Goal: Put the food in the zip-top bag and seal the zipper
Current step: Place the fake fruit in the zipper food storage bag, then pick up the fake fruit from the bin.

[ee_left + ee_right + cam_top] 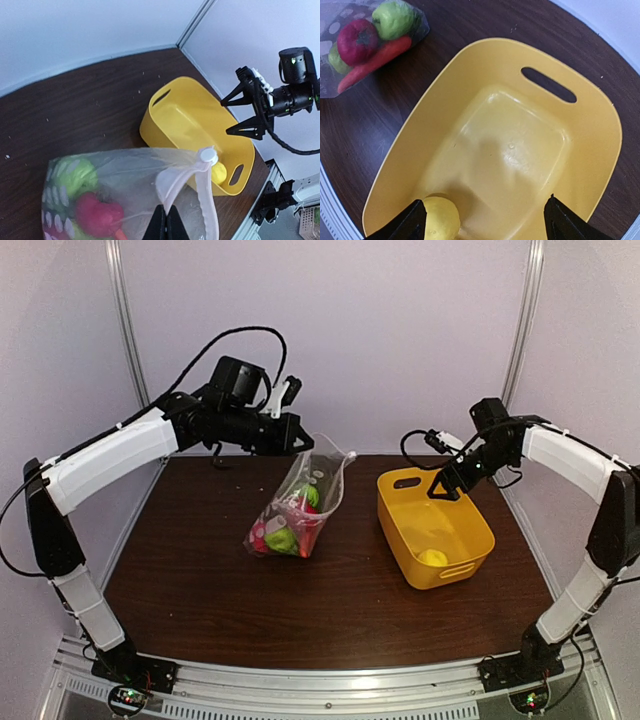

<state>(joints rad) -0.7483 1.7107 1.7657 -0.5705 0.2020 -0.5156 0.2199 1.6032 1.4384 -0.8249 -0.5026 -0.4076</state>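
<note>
The left arm rises from the lower left of the overhead view, bends at the elbow and reaches across to the upper middle. There the left gripper (293,436) has its fingers pressed together on the top edge of the bag (298,506). In the left wrist view the two dark fingers (159,226) meet at the bottom centre and pinch the pale zipper strip (172,181).

The right arm climbs the right edge of the overhead view and folds inward. The right gripper (450,482) hangs over the far end of the yellow basket (396,517) with its fingers spread wide, touching nothing.

The bag's lower part is cut off in the left wrist view, and only one corner shows at the upper left of the right wrist view. I cannot tell whether the strip is pressed shut along its length. In the right wrist view one finger partly hides the yellow fruit (441,218).

The clear, white-dotted bag stands propped on the brown table (200,585), just left of the basket in the middle of the overhead view. Its top is lifted, and inside it lie a green piece (394,19), a red piece (357,36) and an orange carrot (376,57). The yellow fruit lies alone in the near end of the basket.
</note>
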